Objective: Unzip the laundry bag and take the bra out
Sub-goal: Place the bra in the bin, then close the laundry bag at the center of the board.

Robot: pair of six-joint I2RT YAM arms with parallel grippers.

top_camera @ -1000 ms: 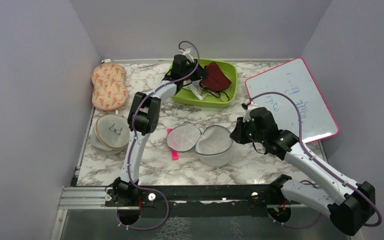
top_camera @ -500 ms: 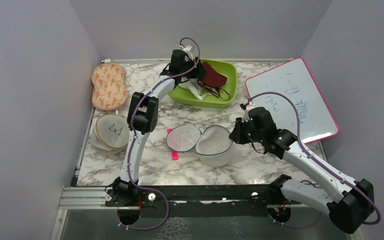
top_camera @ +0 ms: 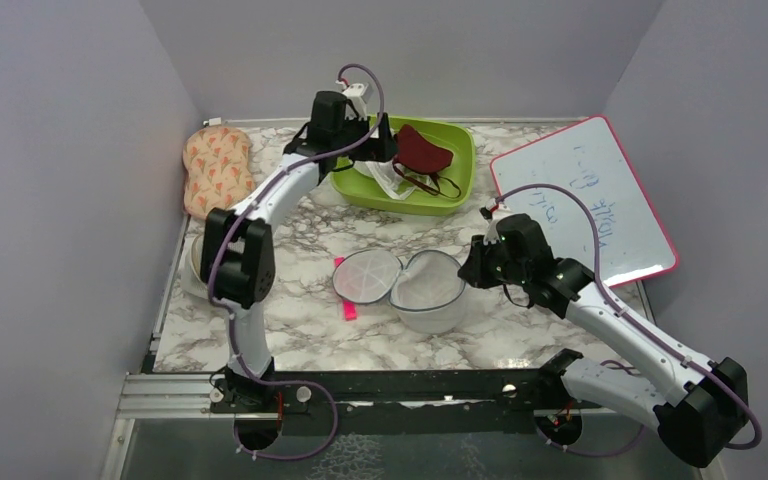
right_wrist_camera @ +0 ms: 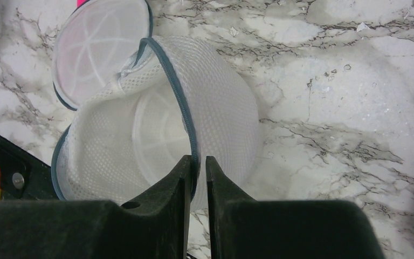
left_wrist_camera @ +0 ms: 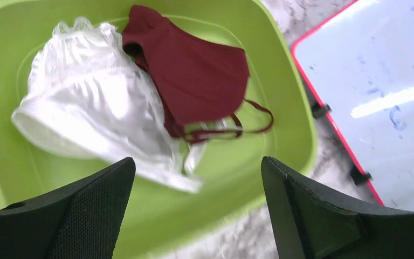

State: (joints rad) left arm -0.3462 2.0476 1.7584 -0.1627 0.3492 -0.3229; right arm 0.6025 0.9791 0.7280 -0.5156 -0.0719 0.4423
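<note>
My left gripper (left_wrist_camera: 194, 183) hangs over the green tray (left_wrist_camera: 296, 129) at 12 o'clock on the table, fingers well apart with nothing between them. Under it lie a white bra (left_wrist_camera: 86, 124) and a maroon bra (left_wrist_camera: 199, 75), overlapping; I cannot tell which came from the bag. The laundry bag (right_wrist_camera: 221, 108) sits near table centre, unzipped, its lid half (top_camera: 366, 275) flopped flat toward 9 o'clock. My right gripper (right_wrist_camera: 197, 162) is pinched together on the bag's dark zip rim at its 3 o'clock side, and the bowl looks empty from the wrist view. I judge the removal nearly finished.

To finish cleanly I would lift the left arm straight up before swinging it home; the maroon straps loop loosely near the right finger and could snag. Then I would part the right fingers and back off toward 4 o'clock without dragging the mesh.

The whiteboard (top_camera: 585, 200) lies at 2 o'clock, close behind the right wrist; a patterned pouch (top_camera: 210, 170) lies at 10 o'clock beside the left forearm; a small pink item (top_camera: 348, 310) lies under the lid, its ends sticking out.
</note>
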